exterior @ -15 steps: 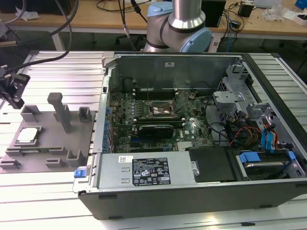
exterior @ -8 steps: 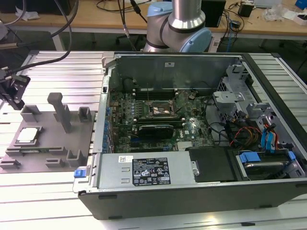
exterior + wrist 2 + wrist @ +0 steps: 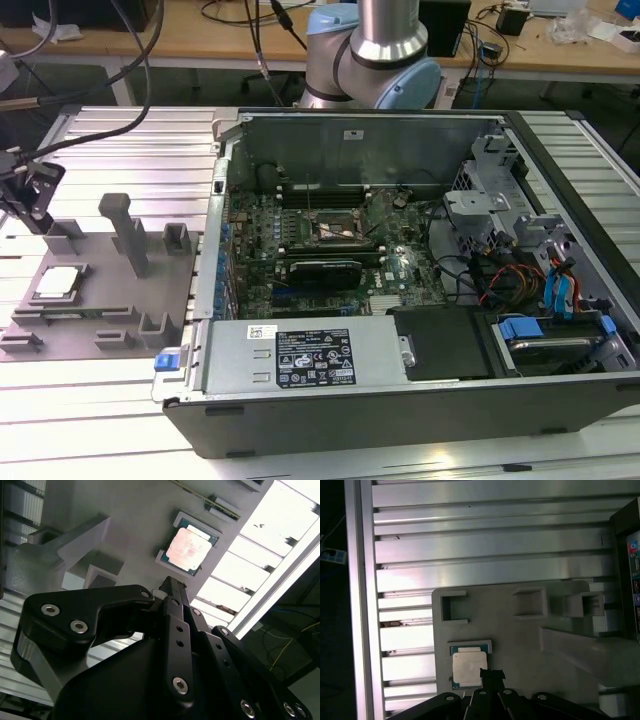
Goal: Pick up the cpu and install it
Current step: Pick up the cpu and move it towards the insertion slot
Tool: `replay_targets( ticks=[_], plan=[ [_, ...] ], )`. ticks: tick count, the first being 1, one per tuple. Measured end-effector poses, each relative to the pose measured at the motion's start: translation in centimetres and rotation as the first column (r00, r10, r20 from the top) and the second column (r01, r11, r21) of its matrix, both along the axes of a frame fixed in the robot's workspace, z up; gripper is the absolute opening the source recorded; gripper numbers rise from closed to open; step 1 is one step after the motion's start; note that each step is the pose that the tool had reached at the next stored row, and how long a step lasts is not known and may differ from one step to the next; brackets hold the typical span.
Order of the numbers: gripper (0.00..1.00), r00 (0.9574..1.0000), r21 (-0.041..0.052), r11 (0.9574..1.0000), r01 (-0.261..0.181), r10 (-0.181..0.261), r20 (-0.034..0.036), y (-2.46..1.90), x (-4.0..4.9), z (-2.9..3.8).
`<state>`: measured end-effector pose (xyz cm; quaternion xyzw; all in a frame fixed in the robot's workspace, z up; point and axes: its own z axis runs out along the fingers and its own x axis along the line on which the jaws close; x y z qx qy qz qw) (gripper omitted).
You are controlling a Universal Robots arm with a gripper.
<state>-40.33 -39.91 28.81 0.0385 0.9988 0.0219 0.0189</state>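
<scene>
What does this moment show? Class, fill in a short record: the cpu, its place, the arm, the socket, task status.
chip: the cpu, pale and square, lying flat
place: in a recess of the grey fixture plate, on the exterior view's left
arm: the gripper is near the cpu, not holding it
target: the socket on the board inside the open computer case
status: cpu not yet picked up

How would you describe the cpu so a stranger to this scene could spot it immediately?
From the open computer case, look to the exterior view's left, where a grey fixture plate lies. The cpu sits on that plate: the one flat, silvery-white square among grey posts.
</scene>
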Motion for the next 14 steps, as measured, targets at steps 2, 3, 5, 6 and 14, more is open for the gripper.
replay_targets(
  ticks=[2,3,5,6,14],
  plan=[
    [0.11,1.0000,0.0003,1.0000,0.000,0.000,0.0000,0.00,0.00,-0.02],
    [0.11,1.0000,0.0005,1.0000,0.000,0.000,0.0001,0.00,0.00,-0.03],
    [0.11,1.0000,0.0005,1.0000,0.000,0.000,0.0002,0.00,-0.01,-0.10],
    [0.11,1.0000,0.0004,1.0000,0.000,0.000,0.0000,0.00,-0.02,-0.10],
    [0.11,1.0000,0.0005,1.0000,0.000,0.000,0.0001,-0.90,-0.26,-1.03]
  ],
)
